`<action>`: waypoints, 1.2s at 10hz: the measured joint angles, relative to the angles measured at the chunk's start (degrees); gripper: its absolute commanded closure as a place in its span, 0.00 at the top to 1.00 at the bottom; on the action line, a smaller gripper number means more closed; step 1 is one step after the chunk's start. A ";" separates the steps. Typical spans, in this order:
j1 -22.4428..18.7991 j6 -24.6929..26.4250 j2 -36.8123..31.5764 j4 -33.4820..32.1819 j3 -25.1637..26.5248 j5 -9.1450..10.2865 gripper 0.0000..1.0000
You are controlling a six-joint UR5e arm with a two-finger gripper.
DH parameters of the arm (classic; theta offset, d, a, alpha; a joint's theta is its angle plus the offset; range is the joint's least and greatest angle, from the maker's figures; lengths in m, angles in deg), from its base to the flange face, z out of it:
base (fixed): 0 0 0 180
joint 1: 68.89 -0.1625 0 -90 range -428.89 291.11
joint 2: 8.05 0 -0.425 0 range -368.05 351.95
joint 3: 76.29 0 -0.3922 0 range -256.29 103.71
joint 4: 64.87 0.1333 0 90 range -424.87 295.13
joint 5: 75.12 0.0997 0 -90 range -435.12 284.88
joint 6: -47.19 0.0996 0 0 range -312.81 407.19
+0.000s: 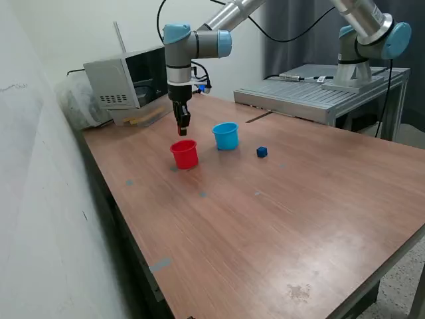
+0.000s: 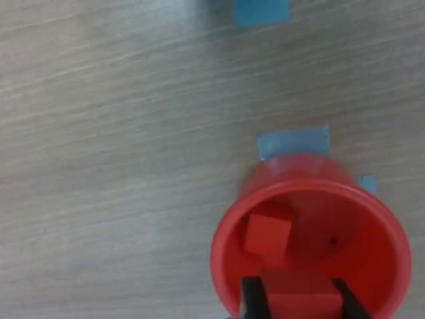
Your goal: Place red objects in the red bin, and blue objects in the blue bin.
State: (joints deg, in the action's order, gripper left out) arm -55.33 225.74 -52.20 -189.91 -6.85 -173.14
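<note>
The red cup (image 1: 184, 154) stands on the wooden table, with the light blue cup (image 1: 226, 135) just to the exterior view's right of it. My gripper (image 1: 182, 126) hangs straight above the red cup. In the wrist view the gripper (image 2: 295, 297) is shut on a small red cube (image 2: 295, 287) over the mouth of the red cup (image 2: 300, 174). A second red cube (image 2: 267, 236) lies inside the cup. One dark blue cube (image 1: 261, 152) sits on the table to the exterior view's right of the blue cup. The other blue cube is not visible.
A white microwave-like box (image 1: 126, 80) and a plastic bag (image 1: 76, 100) stand at the table's back. A metal platform (image 1: 312, 93) with a second arm's base (image 1: 355, 63) stands behind. Blue tape marks (image 2: 292, 141) lie on the table by the red cup.
</note>
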 measured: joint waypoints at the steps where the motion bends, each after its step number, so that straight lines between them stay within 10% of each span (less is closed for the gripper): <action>1: -0.11 0.02 0.16 0.07 0.02 0.01 0.00; 4: -0.69 0.13 0.61 0.13 0.09 0.07 0.00; 5: -0.85 0.16 0.74 0.11 0.08 0.08 1.00; 12: -0.81 0.22 1.12 -0.11 0.24 0.00 1.00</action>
State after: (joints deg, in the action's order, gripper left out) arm -56.14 225.95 -51.08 -190.02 -6.60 -173.14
